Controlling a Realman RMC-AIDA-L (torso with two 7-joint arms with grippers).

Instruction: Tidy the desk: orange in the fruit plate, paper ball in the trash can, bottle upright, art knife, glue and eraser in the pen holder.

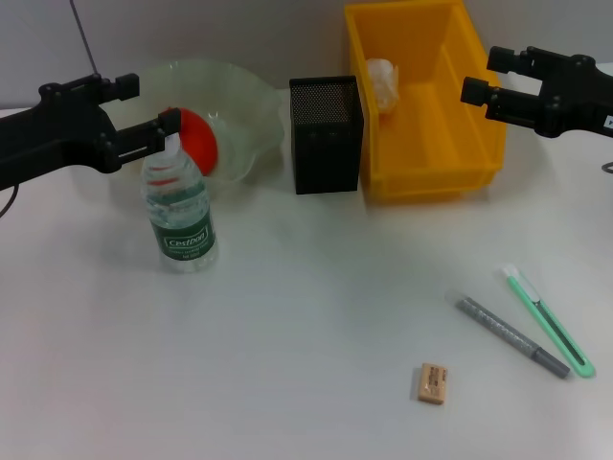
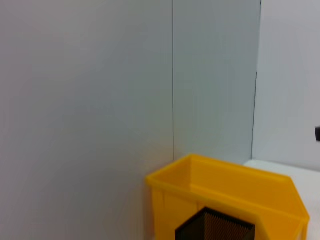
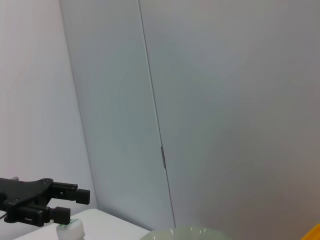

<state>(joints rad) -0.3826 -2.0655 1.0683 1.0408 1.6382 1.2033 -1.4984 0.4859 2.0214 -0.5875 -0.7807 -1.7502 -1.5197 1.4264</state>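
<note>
Bottle [image 1: 179,218] is upright on desk, its cap flanked by left gripper [image 1: 148,107], fingers parted, no contact confirmed. Right gripper [image 1: 487,77] is held open, empty, beside trash can [image 1: 436,172]; eraser [image 1: 432,383] is near front.

Your left gripper [image 1: 144,108] hangs over the table's far left part, its black arm coming in level from the left edge. Its two fingers [image 1: 123,86] point toward the right edge and stand apart, one farther back, one nearer you; the right wrist view shows the same gap [image 3: 75,204]. Your right gripper [image 1: 482,77] hovers over the far right part, the arm reaching in from the right edge. Its fingers [image 1: 505,59] point toward the left edge and are likewise spread, with nothing between them.
</note>
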